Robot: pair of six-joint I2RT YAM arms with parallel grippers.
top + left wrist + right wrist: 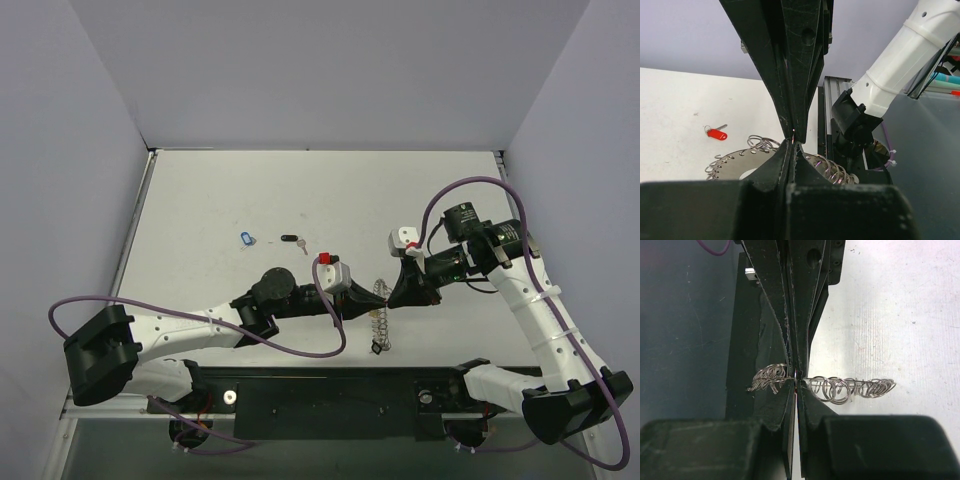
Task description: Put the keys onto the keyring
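The keyring (pixel 379 312), a flat silver ring rimmed with wire loops, stands on edge between my two grippers near the table's front. My right gripper (pixel 390 297) is shut on its rim; in the right wrist view the keyring (pixel 860 385) runs edge-on through the closed tips (pixel 797 375). My left gripper (pixel 365 302) meets it from the left, and its tips (pixel 793 136) are shut at the far rim of the keyring (pixel 735 162). A blue key (pixel 248 238) and a black key (pixel 290 239) lie further back on the table. A red key (pixel 716 133) lies beyond the ring.
A black rail (pixel 330 385) runs along the table's near edge, close below the ring, and shows as the rail (pixel 827 115) in the left wrist view. The right arm's base (pixel 860 120) stands beside it. Purple cables loop off both arms. Walls enclose the table on three sides.
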